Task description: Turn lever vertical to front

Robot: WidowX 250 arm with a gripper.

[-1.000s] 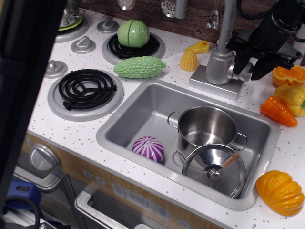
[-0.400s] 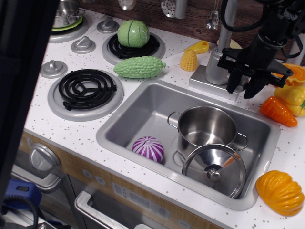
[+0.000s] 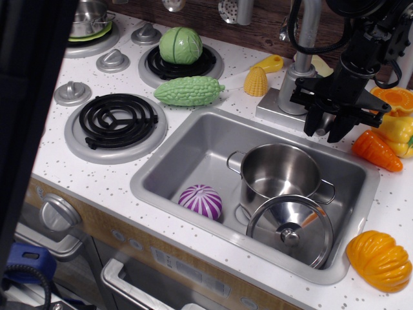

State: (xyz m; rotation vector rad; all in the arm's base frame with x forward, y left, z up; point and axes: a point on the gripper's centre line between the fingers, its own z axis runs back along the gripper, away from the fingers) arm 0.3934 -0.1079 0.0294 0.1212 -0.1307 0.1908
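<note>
The faucet's thick silver body (image 3: pixel 293 84) stands on its base behind the sink, with the thin spout pipe (image 3: pixel 308 26) rising from it. The lever (image 3: pixel 325 121) is a short silver stub to the right of the body. Only a small part of it shows between my black fingers, and it seems to point toward the front. My gripper (image 3: pixel 324 131) reaches down from the upper right, with its fingers closed around the lever just above the sink's back edge.
The sink (image 3: pixel 187 129) holds a steel pot (image 3: pixel 277 169), its lid (image 3: pixel 290 227) and a purple vegetable (image 3: pixel 201 200). A carrot (image 3: pixel 375 150), a yellow pepper (image 3: pixel 398 132) and an orange half (image 3: pixel 395 98) lie right of my gripper. A corn cob (image 3: pixel 256 81) lies left of the faucet.
My gripper has swung down and toward the front around the faucet body, carrying the lever with it from beside the body to near the sink's back edge.
</note>
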